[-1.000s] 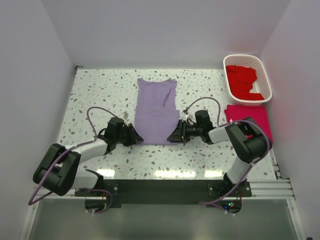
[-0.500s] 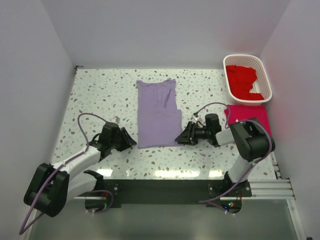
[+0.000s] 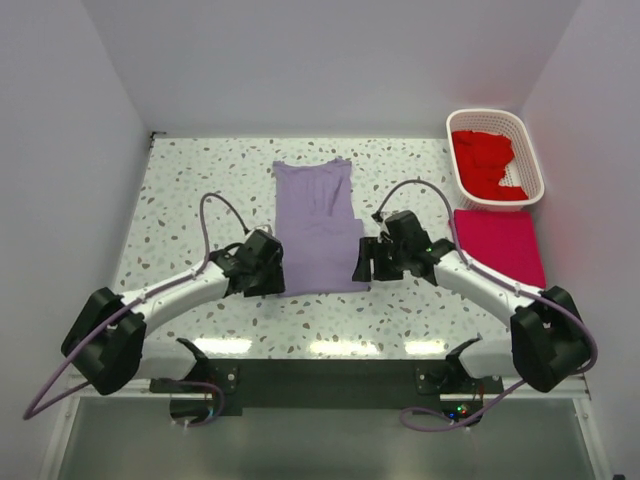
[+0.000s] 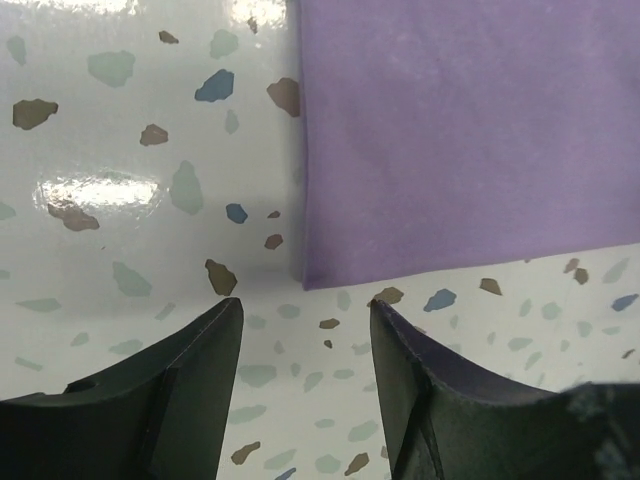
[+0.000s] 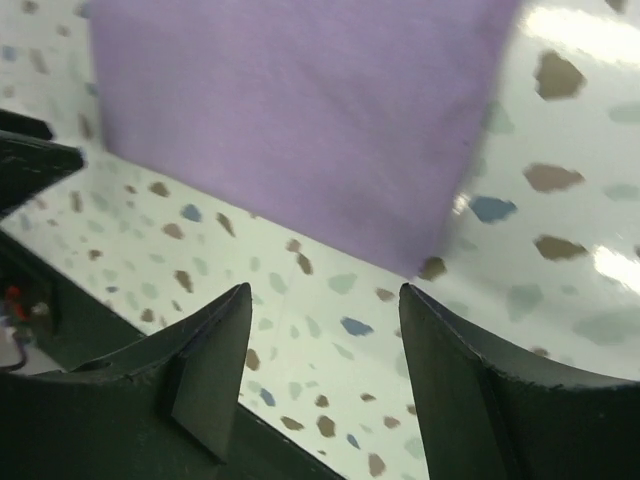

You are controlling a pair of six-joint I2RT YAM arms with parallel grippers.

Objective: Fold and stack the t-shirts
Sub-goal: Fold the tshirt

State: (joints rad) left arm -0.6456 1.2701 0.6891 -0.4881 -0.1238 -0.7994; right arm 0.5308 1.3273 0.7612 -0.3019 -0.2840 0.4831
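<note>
The pale purple t-shirt (image 3: 318,225) lies flat in the middle of the speckled surface (image 3: 180,200). It is folded into a long strip. Its long way runs from the near side, where the arms are, straight toward the back wall. One short end points at the arms and the other points at the back. The far half is a bit thinner than the near half, with a small step on the right edge.

The left jaws sit low at the near left corner of the purple shirt. They are spread apart and let go, and the corner lies just in front of the gap, not pinched. The right jaws sit at the near right corner. They are spread apart too, with that corner just ahead of the tips.

On the right, the pink-red t-shirt (image 3: 500,245) lies folded in a flat rectangle, well apart from the purple one. Just behind it, the white basket (image 3: 495,118) holds the bright red t-shirts (image 3: 485,163) in a bunch.
</note>
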